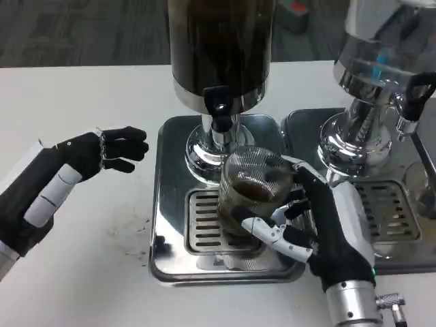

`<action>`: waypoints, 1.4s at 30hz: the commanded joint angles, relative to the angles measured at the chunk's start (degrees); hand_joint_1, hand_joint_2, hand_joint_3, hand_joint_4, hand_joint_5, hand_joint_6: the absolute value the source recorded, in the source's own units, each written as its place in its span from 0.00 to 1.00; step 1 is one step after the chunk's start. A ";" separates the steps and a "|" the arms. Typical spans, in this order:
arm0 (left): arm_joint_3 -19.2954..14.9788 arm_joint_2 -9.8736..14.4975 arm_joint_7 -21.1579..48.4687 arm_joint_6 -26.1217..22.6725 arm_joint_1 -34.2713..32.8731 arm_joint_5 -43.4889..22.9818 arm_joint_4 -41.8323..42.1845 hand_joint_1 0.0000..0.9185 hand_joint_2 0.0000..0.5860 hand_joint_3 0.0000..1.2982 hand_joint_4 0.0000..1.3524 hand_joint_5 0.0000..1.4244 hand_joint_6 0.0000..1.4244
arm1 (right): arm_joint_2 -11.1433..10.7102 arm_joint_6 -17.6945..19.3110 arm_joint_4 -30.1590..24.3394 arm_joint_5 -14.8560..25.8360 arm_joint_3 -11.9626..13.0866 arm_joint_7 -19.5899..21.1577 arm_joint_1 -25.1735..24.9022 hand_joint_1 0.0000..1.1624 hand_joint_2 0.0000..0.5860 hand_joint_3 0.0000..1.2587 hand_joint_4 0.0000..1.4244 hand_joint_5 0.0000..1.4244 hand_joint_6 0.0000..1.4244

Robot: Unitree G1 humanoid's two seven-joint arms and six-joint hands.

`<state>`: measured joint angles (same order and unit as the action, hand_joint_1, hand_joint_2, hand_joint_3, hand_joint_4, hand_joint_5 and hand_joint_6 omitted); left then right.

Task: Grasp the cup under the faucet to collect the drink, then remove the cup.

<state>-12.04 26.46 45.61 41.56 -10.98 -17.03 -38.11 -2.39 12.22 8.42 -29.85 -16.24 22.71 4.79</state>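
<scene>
A clear ribbed cup point(252, 187) with dark drink in it is held tilted over the drip grate point(204, 221) just below the black faucet point(219, 109) of the dark drink dispenser point(221, 48). My right hand point(327, 225) grips the cup from its right side, fingers wrapped around its lower front. Off to the left of the steel tray, my left hand point(75, 167) hovers over the white table, its black fingers loosely curled and holding nothing.
The steel drip tray point(170, 204) sits under the dispenser. A second, chrome dispenser point(378, 75) with its own tray point(395, 204) stands close on the right, next to my right forearm. Bare white table point(88, 272) lies to the left.
</scene>
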 commanded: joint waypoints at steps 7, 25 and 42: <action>1.13 -0.50 0.25 1.49 -0.99 1.16 -1.85 0.00 0.20 0.29 0.26 0.23 0.29 | -1.05 -0.03 -7.25 -0.20 1.61 -0.57 2.00 0.62 0.40 0.39 0.38 0.44 0.52; 1.73 -0.69 -0.25 3.37 -1.33 2.01 -2.83 0.00 0.20 0.27 0.25 0.23 0.29 | -2.81 -4.12 -13.41 -1.79 2.95 -3.26 6.24 0.62 0.40 0.40 0.39 0.47 0.56; 2.75 0.18 -0.88 8.67 -1.08 5.15 -3.30 0.00 0.21 0.26 0.24 0.22 0.28 | -4.24 -4.43 -18.58 -2.46 4.80 -4.28 10.06 0.74 0.35 0.39 0.39 0.51 0.61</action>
<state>-9.88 25.99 44.95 48.62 -11.81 -12.85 -40.98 -6.59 7.40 -7.33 -32.33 -12.12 18.46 14.23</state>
